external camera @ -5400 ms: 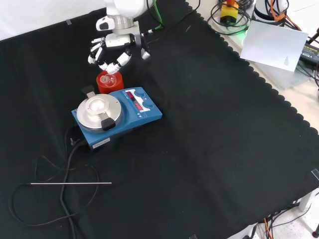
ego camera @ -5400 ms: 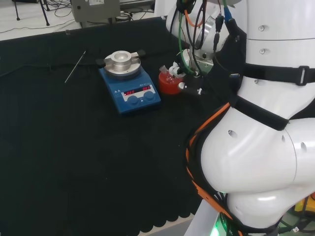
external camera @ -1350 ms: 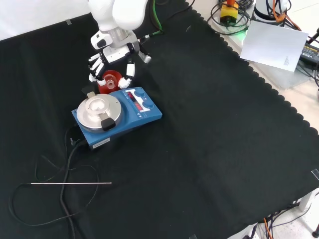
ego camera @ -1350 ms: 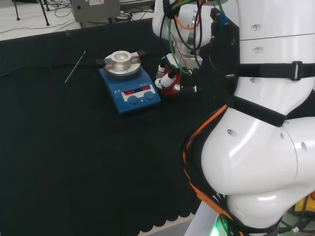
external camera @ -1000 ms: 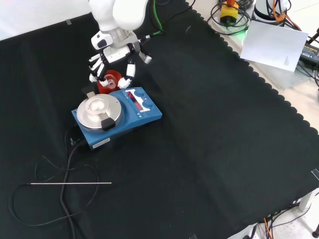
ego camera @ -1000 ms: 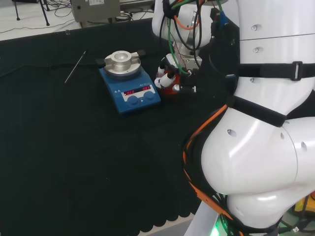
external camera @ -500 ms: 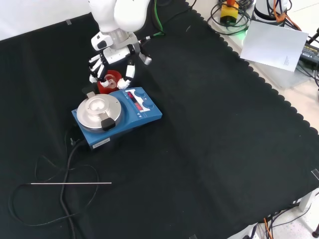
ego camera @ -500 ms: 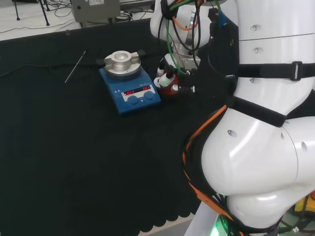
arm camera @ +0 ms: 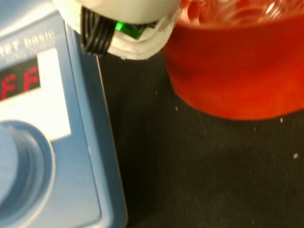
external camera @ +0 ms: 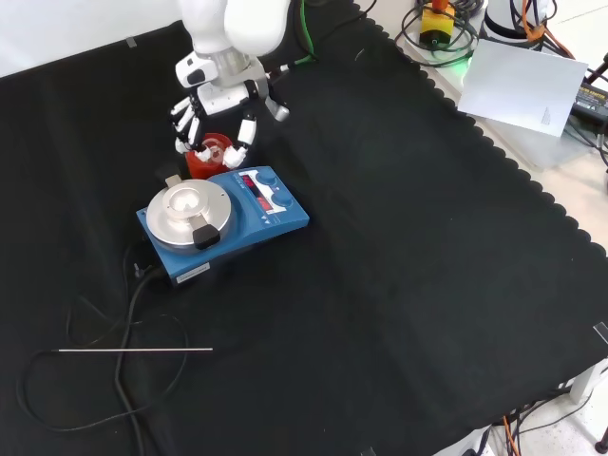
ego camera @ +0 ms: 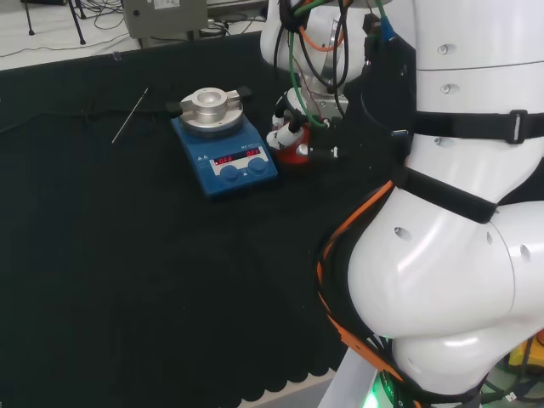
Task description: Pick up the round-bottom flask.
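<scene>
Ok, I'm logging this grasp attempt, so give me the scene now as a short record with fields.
hand: over the red stand, fingers reaching down around the flask; grip on the glass unclear
flask: clear, seated in the red ribbed stand
stand: on the black cloth, beside the blue hotplate stirrer
other: thin metal rod lying on the cloth

hand (external camera: 220, 100) lowered, fingers (external camera: 245, 133) now straddling flask (external camera: 211, 149)

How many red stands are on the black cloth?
1: the red stand sits beside the blue hotplate, under the hand, holding the flask.
</scene>
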